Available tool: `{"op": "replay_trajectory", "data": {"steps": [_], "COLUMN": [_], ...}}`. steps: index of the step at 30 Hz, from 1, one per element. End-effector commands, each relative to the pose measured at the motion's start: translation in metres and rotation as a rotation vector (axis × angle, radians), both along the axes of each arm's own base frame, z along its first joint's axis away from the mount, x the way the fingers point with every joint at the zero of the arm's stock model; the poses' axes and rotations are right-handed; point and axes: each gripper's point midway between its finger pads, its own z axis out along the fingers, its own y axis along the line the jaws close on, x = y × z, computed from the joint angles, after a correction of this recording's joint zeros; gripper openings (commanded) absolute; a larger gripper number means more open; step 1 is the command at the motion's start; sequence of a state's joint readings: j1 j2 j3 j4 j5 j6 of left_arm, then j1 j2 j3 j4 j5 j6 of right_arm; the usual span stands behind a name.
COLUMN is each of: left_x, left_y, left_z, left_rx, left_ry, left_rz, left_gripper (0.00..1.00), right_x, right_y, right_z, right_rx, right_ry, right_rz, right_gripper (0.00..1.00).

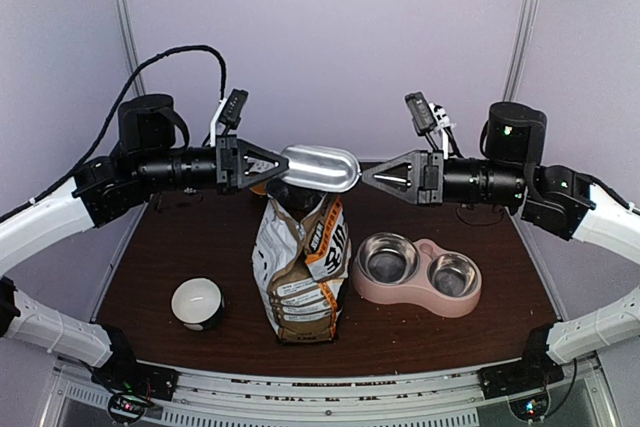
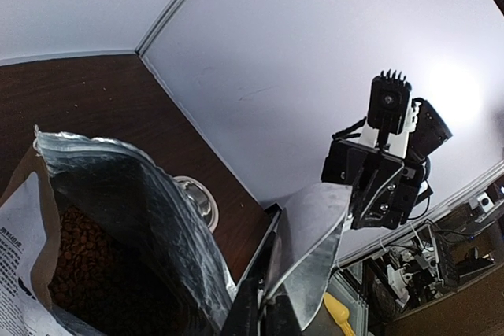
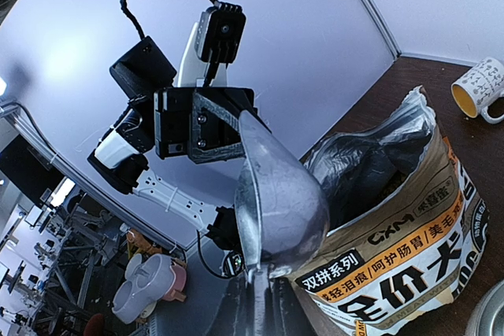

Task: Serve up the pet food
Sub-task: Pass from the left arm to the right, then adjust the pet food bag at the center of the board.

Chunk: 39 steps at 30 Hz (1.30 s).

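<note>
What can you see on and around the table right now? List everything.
pet food: a loose mass, reddish-brown, inside the open bag
bag: 1, tan, orange and black print, upright mid-table
metal scoop: 1, silver, above the bag, between both grippers
double bowl: 1, pink with two steel cups, right of the bag
bowl: 1, white, front left of the table
table: 1, dark brown
left gripper: 1, black, shut on the scoop's left end
right gripper: 1, black, shut on its right end
</note>
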<state>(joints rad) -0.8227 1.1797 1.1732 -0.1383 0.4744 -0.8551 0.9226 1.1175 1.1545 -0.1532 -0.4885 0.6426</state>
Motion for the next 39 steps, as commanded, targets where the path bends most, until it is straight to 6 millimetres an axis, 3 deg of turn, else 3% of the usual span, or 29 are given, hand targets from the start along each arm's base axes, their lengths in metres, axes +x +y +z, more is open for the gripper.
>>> {"op": "replay_trajectory", "data": {"steps": [1,5,7,12,21,24,30,33,39], "left_x": [0.004,0.014,0.021,0.036,0.040,0.045,0.049,0.048,0.042], "left_y": [0.005,0.024,0.037,0.060,0.043,0.039,0.031,0.034,0.045], "left_z": [0.014,0.011,0.008,-0.024,-0.075,-0.093,-0.112,-0.119,-0.133], "left_rx": [0.033,0.148,0.221,0.445,0.624,0.686,0.731,0.769,0.831], "left_ry": [-0.081,-0.124,-0.137,-0.077,0.040,0.063,0.108,0.134,0.178], "left_rz": [0.025,0.130,0.199,0.310,0.243,0.231,0.213,0.213,0.221], "left_gripper": [0.08,0.49,0.62,0.63,0.77,0.75,0.58,0.45,0.34], "right_x": [0.010,0.013,0.016,0.019,0.022,0.022,0.021,0.020,0.018], "right_y": [-0.009,-0.023,-0.032,-0.048,-0.060,-0.062,-0.069,-0.073,-0.080], "right_z": [0.004,0.008,0.008,0.004,-0.004,-0.008,-0.021,-0.027,-0.033], "right_rx": [0.003,-0.015,-0.035,-0.084,-0.133,-0.141,-0.189,-0.220,-0.250], "right_ry": [-0.025,-0.065,-0.081,-0.103,-0.115,-0.117,-0.126,-0.132,-0.147], "right_rz": [-0.082,-0.143,-0.183,-0.248,-0.299,-0.303,-0.315,-0.319,-0.330], "right_gripper": [0.00,0.00,0.00,0.00,0.00,0.00,0.00,0.00,0.00]}}
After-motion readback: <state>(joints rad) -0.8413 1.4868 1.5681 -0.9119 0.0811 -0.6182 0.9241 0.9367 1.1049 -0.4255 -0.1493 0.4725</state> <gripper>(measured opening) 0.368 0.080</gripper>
